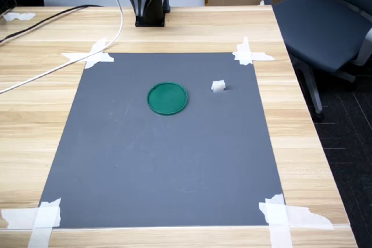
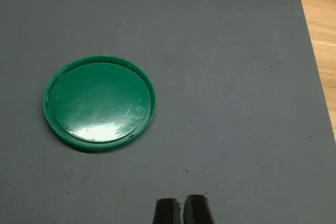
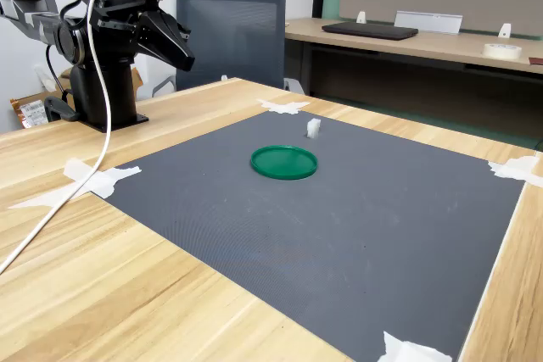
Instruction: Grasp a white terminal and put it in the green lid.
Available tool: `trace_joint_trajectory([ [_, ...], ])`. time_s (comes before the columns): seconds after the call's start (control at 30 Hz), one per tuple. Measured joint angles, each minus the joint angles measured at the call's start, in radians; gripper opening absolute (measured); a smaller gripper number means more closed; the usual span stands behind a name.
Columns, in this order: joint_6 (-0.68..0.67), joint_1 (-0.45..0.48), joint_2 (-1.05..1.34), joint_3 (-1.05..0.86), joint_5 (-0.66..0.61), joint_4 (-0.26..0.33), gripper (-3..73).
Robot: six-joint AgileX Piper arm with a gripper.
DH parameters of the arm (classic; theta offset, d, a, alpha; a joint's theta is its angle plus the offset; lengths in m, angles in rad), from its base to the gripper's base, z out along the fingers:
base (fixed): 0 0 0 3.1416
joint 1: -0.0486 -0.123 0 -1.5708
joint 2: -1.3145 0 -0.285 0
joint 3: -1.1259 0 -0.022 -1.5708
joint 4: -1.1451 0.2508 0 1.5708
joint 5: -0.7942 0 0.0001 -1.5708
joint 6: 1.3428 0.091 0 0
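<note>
The black two-fingered gripper is held high near the arm's base, fingers nearly together, nothing gripped. The tiny white blocky plastic terminal is seen on the grey mat, just beside the flat round green plastic lid, on the first exterior view's right.

We see a green lid of shiny, smooth plastic with faint scratches. The grey mat looks dull and a bit grainy. The table is pale wood with stripes. The white terminal looks like dull plastic
</note>
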Motion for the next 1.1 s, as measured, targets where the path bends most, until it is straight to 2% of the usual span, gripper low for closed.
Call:
trace_joint_trajectory([
  [0.5,0.0,0.0,-0.021,0.057,0.017,0.001,-2.9],
  [0.77,-0.012,0.0,-0.217,0.185,0.024,0.001,-2.9],
  [0.97,-0.117,0.0,-0.406,0.298,0.018,0.002,-2.9],
  [1.1,-0.177,0.0,-0.542,0.376,-0.032,0.003,-2.9],
])
